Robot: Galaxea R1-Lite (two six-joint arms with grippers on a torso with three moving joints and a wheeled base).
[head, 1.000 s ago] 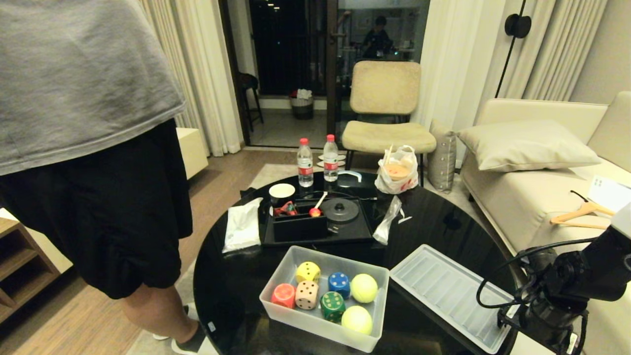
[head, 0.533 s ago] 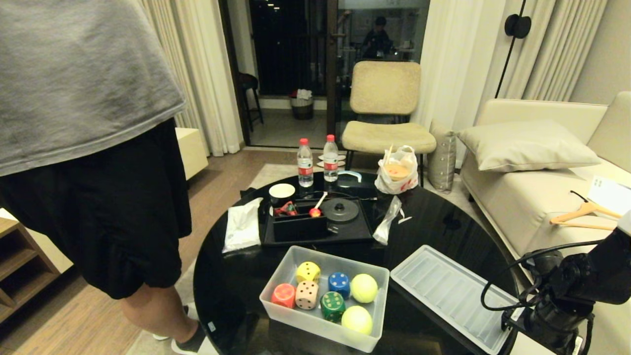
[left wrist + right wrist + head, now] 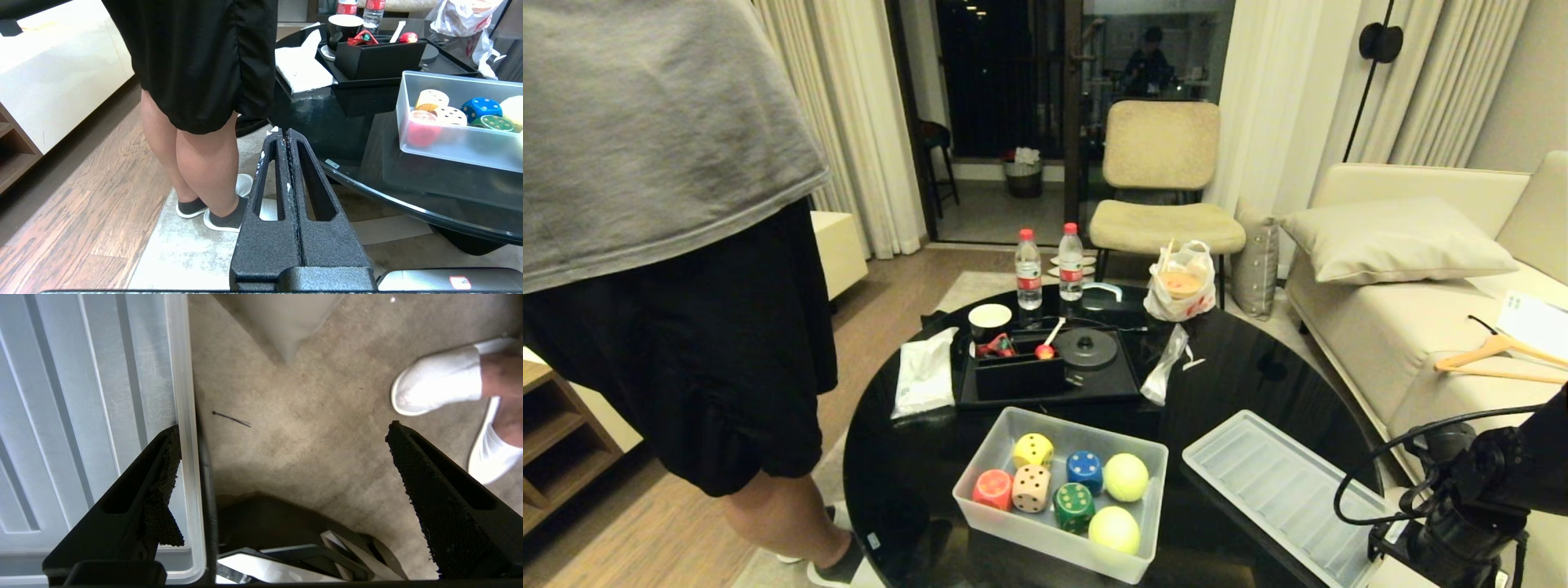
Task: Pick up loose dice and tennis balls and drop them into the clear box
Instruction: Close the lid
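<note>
On the round black glass table (image 3: 915,482), the clear box (image 3: 1045,535) holds the dice (image 3: 1032,488); right gripper (image 3: 282,457) gapes empty over the ribbed lid (image 3: 1282,490), left gripper (image 3: 286,134) closed, empty.

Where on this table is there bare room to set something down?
Bare glass lies behind the lid, toward the sofa side of the table, and at the left edge between the tissue pack and the clear box. It is crowded at the far middle: black tray, bottles and bag.
</note>
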